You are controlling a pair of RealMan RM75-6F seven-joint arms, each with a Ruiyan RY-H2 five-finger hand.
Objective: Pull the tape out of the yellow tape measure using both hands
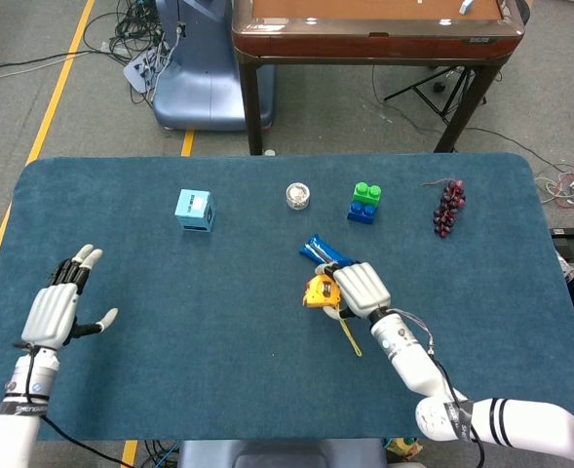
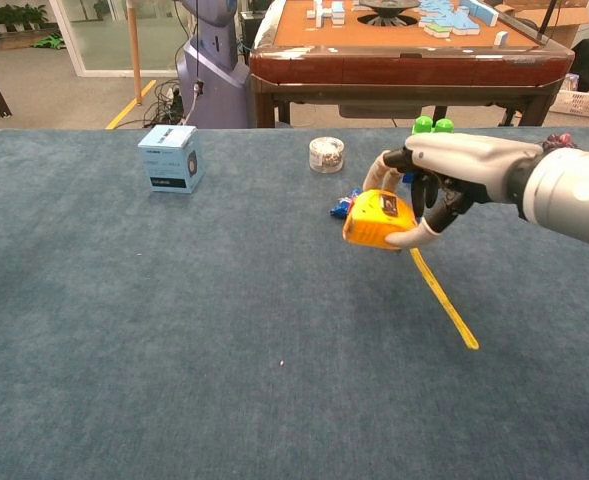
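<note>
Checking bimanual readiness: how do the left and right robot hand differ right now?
The right robot hand grips the yellow tape measure, lifted off the table; the left robot hand holds nothing. Right fingers curl around the case; left fingers are spread. Right sits mid-table, left near the left edge. Both are over the blue table.

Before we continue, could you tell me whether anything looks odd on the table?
Nothing odd: the yellow tape measure, held by the right hand, just has its wrist strap hanging down. The left hand is open, far off.
</note>
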